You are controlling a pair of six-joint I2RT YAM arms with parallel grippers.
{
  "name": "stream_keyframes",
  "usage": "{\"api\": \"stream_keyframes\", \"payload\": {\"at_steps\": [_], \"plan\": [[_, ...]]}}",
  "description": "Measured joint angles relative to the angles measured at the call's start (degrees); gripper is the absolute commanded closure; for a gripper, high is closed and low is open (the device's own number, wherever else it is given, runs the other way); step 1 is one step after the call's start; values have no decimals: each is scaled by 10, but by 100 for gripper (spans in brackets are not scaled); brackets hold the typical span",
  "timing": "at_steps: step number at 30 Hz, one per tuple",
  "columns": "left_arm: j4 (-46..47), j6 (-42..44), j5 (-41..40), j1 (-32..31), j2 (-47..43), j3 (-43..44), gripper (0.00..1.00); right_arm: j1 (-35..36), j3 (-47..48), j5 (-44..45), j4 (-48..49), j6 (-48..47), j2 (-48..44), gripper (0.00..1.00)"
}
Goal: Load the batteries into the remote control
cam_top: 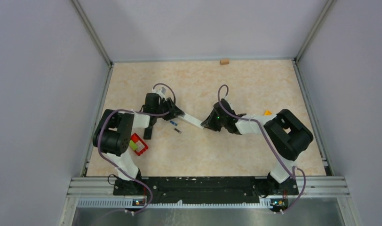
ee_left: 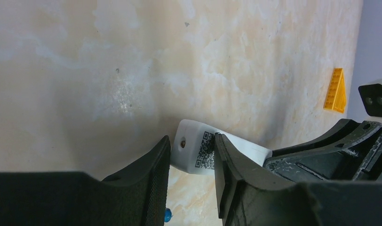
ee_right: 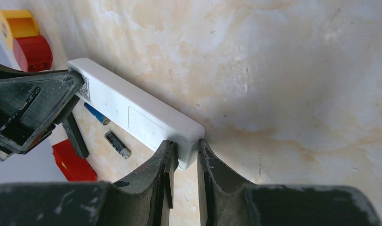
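Left claw [ee_left: 191, 143] clenched on the end of the remote [ee_right: 132, 110] that carries the QR code [ee_left: 205, 150]. Right claw [ee_right: 185, 147] pinches the opposite end. Cannot tell whether the remote rests on the desk [ee_right: 297, 70] or hangs just above it. Blue battery [ee_right: 96, 113] and dark battery [ee_right: 117, 144] lie loose beside it.

Judgement: the step is steadying the remote. Hold it level with no twist between the arms. One claw must release to fetch a battery, so the other needs a firm hold first.

Blue battery [ee_left: 167, 215]: only its tip shows at my left wrist, the rest is behind my left finger [ee_left: 151, 183].
Remote control [ee_right: 137, 115], near end: buried between my right fingers [ee_right: 156, 174].
Dark battery [cam_top: 177, 130]: too small from above to read.
Red box [cam_top: 138, 144]: partly under my left arm [cam_top: 115, 134].
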Motion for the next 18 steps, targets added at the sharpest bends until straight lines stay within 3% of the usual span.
{"api": "stream_keyframes", "payload": {"at_steps": [8,12,18], "plan": [[39,-17,-32,-8,4,-13,83,5,123,8,-183,-18,35,90],[24,-22,-45,-12,-5,-5,73,14,138,32,-209,-27,35,85],[-131,-10,-80,-22,-10,74,53,31,138,84,-210,-68,12,68]]}}
